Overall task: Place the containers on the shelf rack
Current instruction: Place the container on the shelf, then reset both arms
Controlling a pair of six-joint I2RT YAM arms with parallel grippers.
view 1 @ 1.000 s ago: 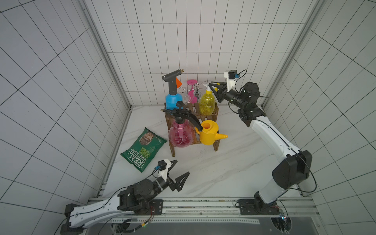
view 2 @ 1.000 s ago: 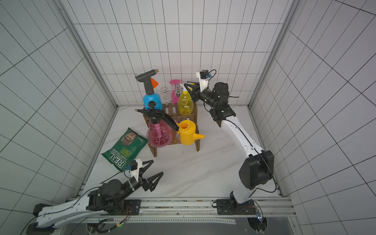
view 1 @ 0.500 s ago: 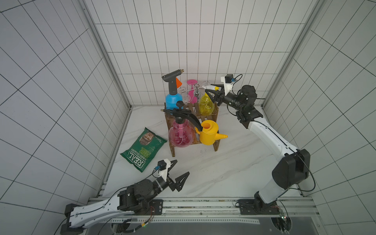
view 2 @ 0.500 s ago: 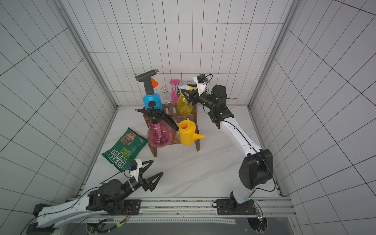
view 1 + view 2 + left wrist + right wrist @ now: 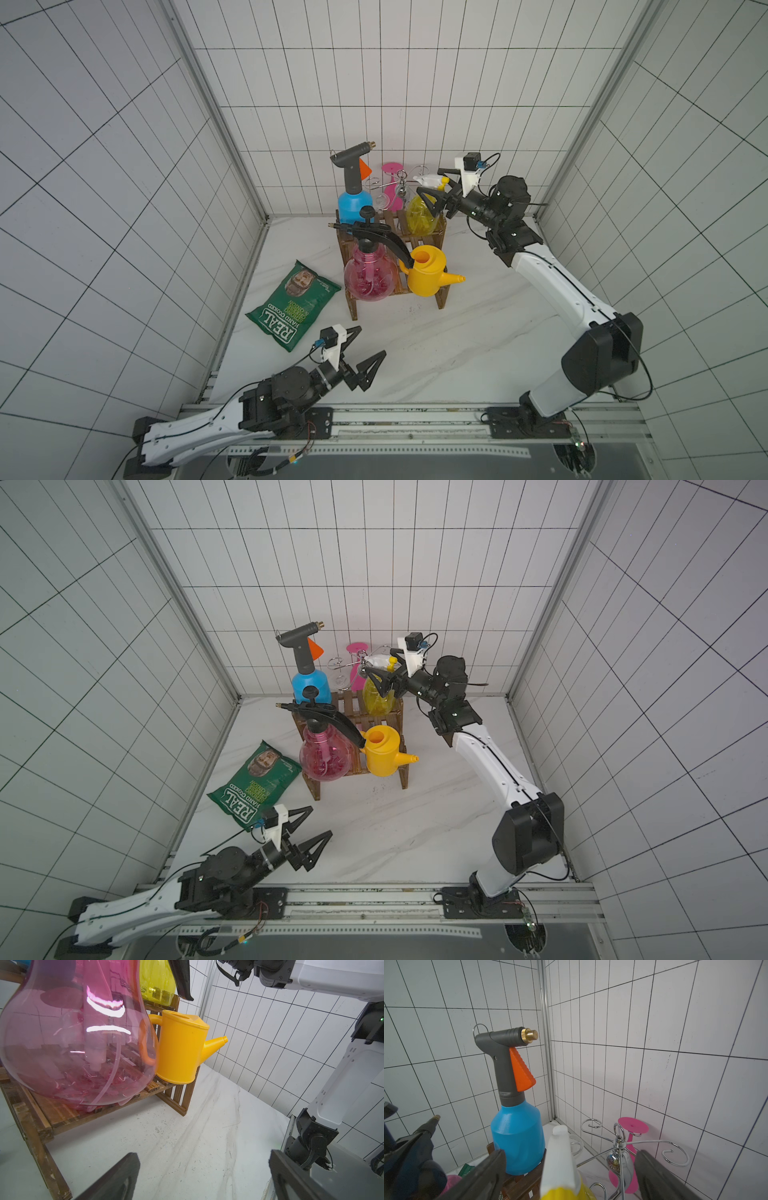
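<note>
Right hand (image 5: 431,183), top views: spread, one finger to either side of the white spray head of the yellow translucent plastic trigger bottle (image 5: 422,216). That bottle stands on the upper tier of the brown wooden slatted two-tier shelf rack (image 5: 352,305), near the blue plastic sprayer with grey pistol head (image 5: 353,205). Lower tier: pink translucent round sprayer with black handle (image 5: 370,278) and yellow plastic watering can (image 5: 426,274). All four containers judged shelved.
Left hand (image 5: 371,340): spread, empty, raised over the white marbled surface (image 5: 457,345), well apart from the rack.
Green foil chip bag (image 5: 293,307): flat on the surface; reads "REAL", "HAND COOKED", "CHEESE & ONION".

Left wrist view: pink sprayer and watering can side by side on the lower slats; whether they touch cannot be told. Thin glossy walls, judged light and slippery.

Right wrist view: fingers (image 5: 483,1174) stand clear of the white head on both sides. Bottle judged tall and top-heavy, best held at the neck below the head. Chrome wire stand with curled arms (image 5: 618,1147) just beyond. No writing legible on any container.
</note>
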